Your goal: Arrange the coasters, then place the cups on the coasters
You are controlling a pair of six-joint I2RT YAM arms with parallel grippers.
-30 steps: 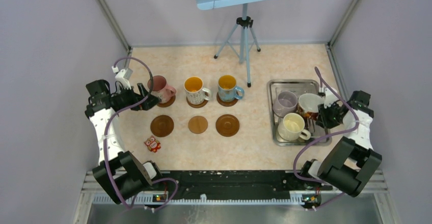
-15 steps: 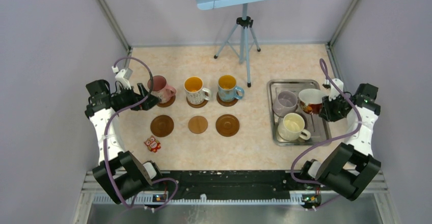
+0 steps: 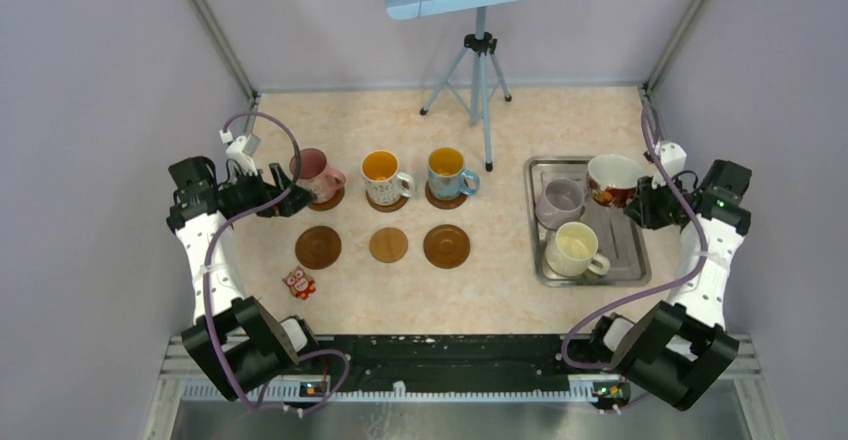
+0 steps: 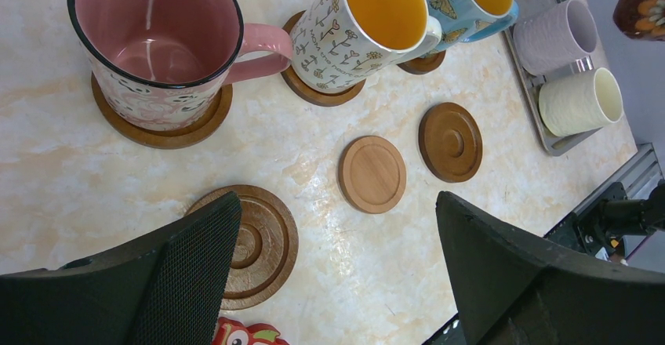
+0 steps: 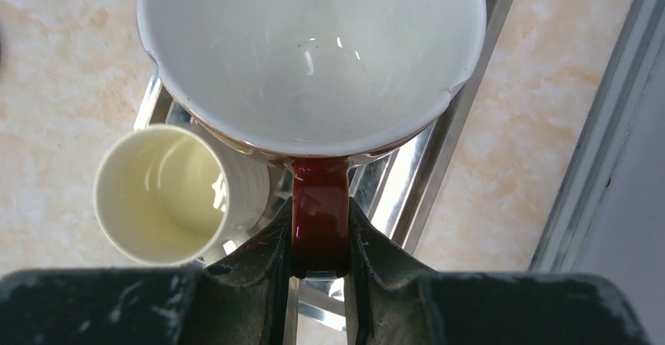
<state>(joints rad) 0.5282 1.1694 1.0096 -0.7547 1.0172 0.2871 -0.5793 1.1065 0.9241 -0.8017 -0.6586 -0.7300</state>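
Red cup (image 3: 612, 179) has risen off the tray (image 3: 627, 248) in right gripper (image 3: 641, 205)

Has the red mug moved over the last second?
Yes. Held by its handle in the right gripper, the red mug has shifted from beside the cream mug toward the far rim of the steel tray.

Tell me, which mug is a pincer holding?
The red mug with the white inside: alone among them, its handle is clamped in the right pincer, held above the tray.

Left gripper (image 4: 336, 204) spread wide, right gripper (image 5: 320, 219) clamped (both pointing inward)
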